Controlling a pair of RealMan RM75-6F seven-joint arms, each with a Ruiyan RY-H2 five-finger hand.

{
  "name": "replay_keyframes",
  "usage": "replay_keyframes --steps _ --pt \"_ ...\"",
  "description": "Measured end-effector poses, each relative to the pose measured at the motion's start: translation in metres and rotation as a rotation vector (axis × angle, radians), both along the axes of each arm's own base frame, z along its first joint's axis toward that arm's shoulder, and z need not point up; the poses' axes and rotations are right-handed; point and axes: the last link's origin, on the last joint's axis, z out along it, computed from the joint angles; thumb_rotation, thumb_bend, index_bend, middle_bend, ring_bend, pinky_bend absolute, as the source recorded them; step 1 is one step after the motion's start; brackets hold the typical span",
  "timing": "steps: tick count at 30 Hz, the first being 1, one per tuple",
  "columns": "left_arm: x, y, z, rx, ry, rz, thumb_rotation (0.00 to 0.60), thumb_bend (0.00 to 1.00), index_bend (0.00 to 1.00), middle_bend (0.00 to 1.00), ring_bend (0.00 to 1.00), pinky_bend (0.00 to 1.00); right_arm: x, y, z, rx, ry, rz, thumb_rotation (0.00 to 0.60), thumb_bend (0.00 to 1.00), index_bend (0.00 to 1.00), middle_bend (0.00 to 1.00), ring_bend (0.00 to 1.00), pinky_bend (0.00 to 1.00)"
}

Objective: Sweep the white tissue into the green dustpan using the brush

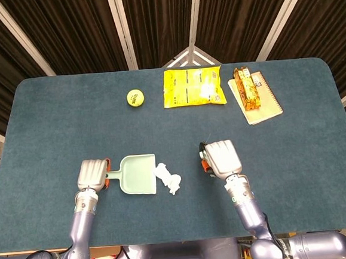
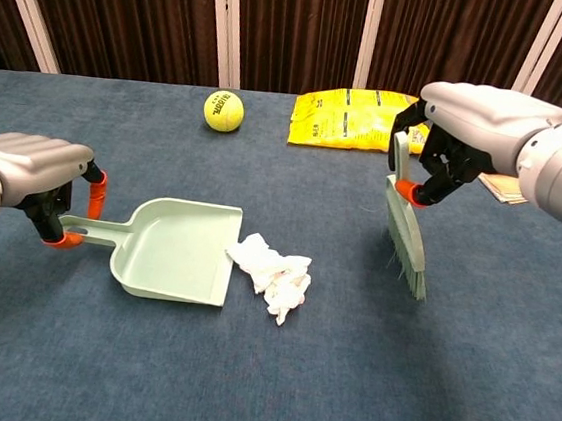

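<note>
Left hand point(image 2: 34, 169) fingers clamped on dustpan point(image 2: 177, 262) handle, frame left. Tissue point(image 2: 274, 272) touching pan lip, centre. Right hand point(image 2: 471, 125) fingers clamped on brush point(image 2: 407, 229), right of tissue, apart.

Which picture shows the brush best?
The chest view. There the brush shows whole from the side, its handle held by the right hand and its bristles hanging down near the table. In the head view the right hand covers nearly all of it; only a sliver peeks out beside the fingers.

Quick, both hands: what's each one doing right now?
Left hand: grips the green dustpan by its handle.
Right hand: holds the brush.
</note>
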Motion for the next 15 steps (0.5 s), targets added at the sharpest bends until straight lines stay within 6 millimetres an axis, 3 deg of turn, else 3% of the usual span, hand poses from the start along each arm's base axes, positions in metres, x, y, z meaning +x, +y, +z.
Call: replay_keyframes --steps 15 --pt "0.023 -0.008 0.002 -0.011 -0.032 -0.051 0.6 0.58 0.68 1.0 1.0 1.0 0.002 0.003 0.013 -0.033 0.017 0.014 0.6 0.45 0.74 0.91 0.94 0.87"
